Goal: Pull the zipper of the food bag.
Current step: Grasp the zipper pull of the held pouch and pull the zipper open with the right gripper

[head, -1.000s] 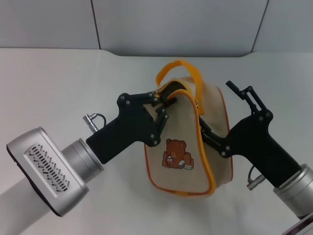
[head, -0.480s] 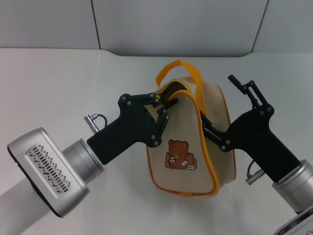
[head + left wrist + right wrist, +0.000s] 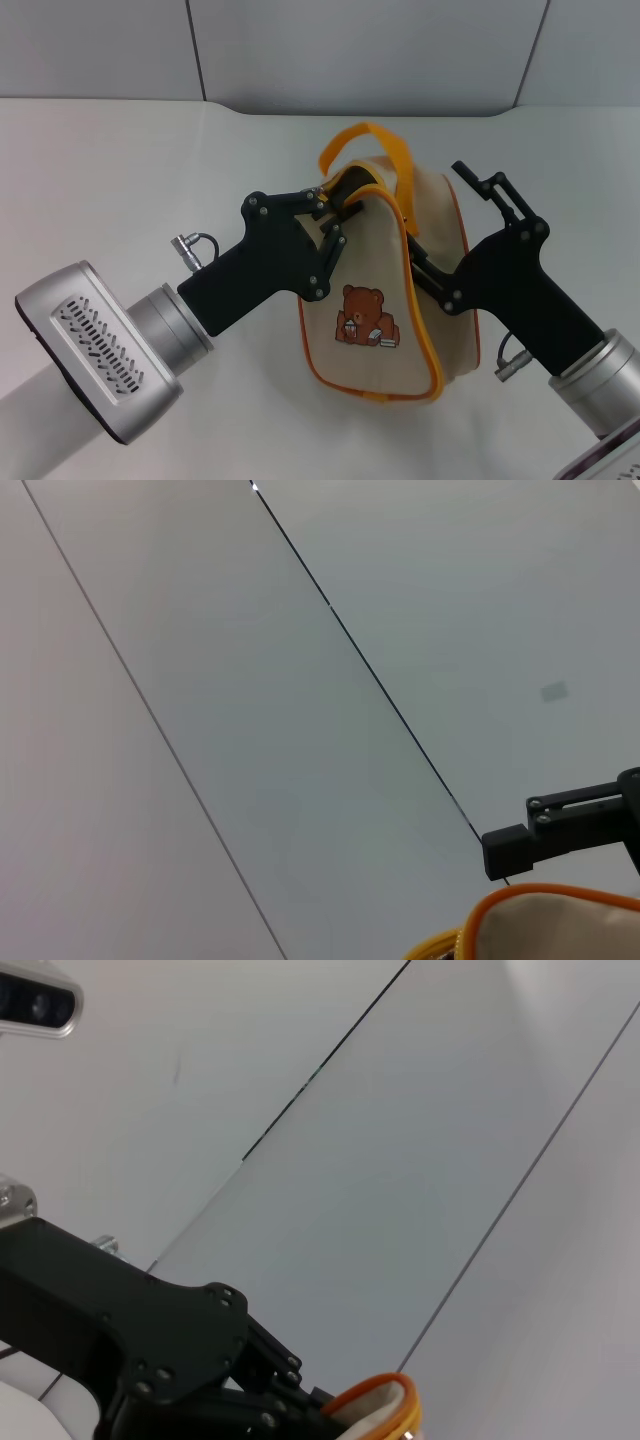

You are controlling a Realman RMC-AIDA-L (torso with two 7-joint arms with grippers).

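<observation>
Food bag [image 3: 385,290] pinched at top by left hand [image 3: 335,215].
</observation>
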